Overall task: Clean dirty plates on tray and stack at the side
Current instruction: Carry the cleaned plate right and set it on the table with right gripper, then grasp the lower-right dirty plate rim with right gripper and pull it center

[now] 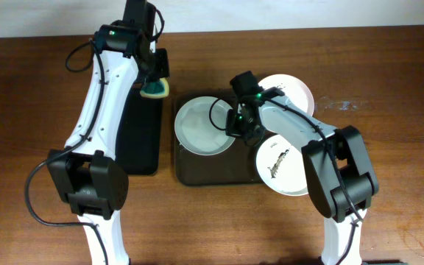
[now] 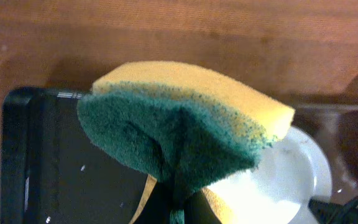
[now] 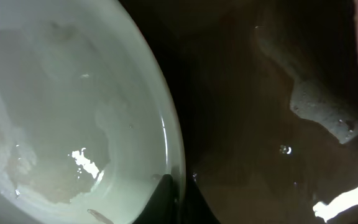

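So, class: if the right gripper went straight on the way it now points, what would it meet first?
The rim of the white plate on the brown tray; its fingers look to be right at that rim, though depth is unclear.

The sponge (image 2: 185, 130) hides the left gripper's (image 1: 155, 82) fingers (pinched at 6 o'clock); the plate (image 3: 61, 112) is cropped at 4 o'clock.

White plate (image 3: 73, 93) on dark tray (image 3: 247, 124)
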`<act>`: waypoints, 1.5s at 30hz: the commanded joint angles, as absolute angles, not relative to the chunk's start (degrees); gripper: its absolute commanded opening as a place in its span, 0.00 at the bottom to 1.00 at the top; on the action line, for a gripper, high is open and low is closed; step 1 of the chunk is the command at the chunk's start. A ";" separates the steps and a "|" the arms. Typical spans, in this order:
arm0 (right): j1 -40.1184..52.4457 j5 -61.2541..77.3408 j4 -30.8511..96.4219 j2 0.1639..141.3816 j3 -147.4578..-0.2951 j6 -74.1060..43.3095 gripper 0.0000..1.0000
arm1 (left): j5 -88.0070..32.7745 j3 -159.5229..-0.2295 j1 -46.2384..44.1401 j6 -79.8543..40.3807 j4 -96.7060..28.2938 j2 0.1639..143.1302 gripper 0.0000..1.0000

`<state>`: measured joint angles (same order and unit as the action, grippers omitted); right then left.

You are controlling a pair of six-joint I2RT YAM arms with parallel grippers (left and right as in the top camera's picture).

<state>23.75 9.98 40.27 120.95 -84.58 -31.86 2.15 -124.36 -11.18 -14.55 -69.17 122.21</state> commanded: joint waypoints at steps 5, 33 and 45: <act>29.63 -15.11 51.92 105.89 -87.46 -24.12 0.04 | 5.19 -125.62 -10.15 -13.19 -70.39 121.71 0.00; -35.29 8.40 54.94 109.56 -88.38 -13.91 0.04 | 5.19 -125.62 -10.22 -13.21 -70.08 121.71 0.00; -26.61 19.62 80.82 101.51 -91.29 -1.23 0.48 | 5.28 -125.62 -10.22 -13.17 -70.39 121.71 0.00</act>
